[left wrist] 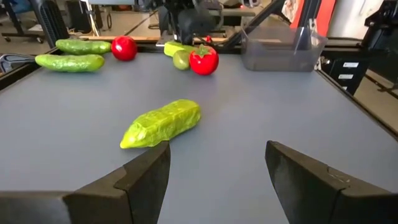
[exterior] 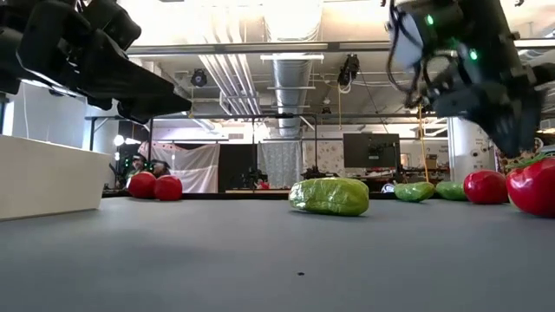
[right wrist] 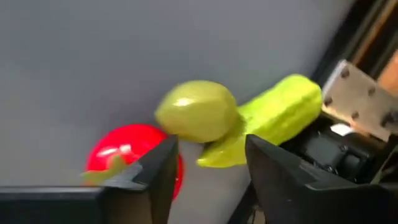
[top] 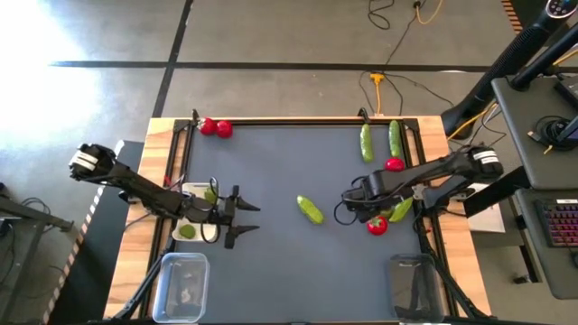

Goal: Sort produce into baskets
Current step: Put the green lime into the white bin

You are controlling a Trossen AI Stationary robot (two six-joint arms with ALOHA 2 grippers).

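My left gripper (top: 242,218) (left wrist: 217,162) stands open by the white tray (top: 191,193), which holds light-green limes (top: 187,231). It points at a green cucumber (left wrist: 165,123) (top: 310,209) lying mid-table, a little ahead of its fingers. My right gripper (top: 359,209) (right wrist: 211,162) is open at the table's right. A lime (right wrist: 198,111) sits just past its fingertips, not between them, beside a red tomato (right wrist: 134,155) (top: 377,226) and a cucumber (right wrist: 273,118) (top: 400,209). Two tomatoes (top: 217,128) lie at the far left corner.
Two more cucumbers (top: 366,143) (top: 395,137) and a tomato (top: 395,164) lie at the far right. Clear tubs stand at the near left (top: 181,284) and near right (top: 415,284). Open mat lies between the arms near the front edge.
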